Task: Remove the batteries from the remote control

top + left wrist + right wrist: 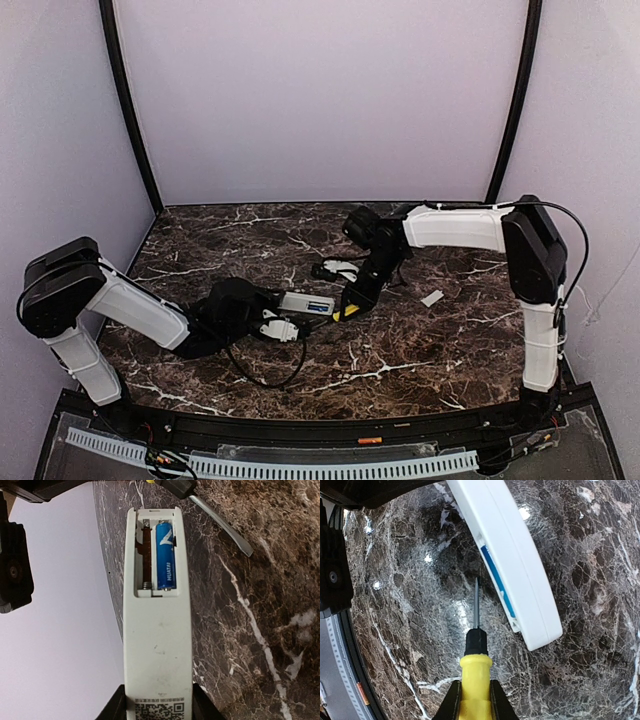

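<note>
My left gripper point(157, 707) is shut on the code-marked end of the white remote control point(157, 645), holding it above the marble table point(420, 350). Its battery bay faces up with the lid off. One blue battery point(166, 555) lies in the right slot, and the left slot point(146, 555) shows only a bare spring and contacts. My right gripper point(475, 700) is shut on a yellow stick tool point(475, 675). The tool's thin metal tip point(476, 600) points at the table just beside the remote control point(515, 555), close to the battery point(497, 580) edge and not touching it.
A small flat white lid piece point(432, 297) lies on the marble to the right of both grippers. A black cable point(265, 375) loops over the table below the left wrist. Purple walls close in the back and sides.
</note>
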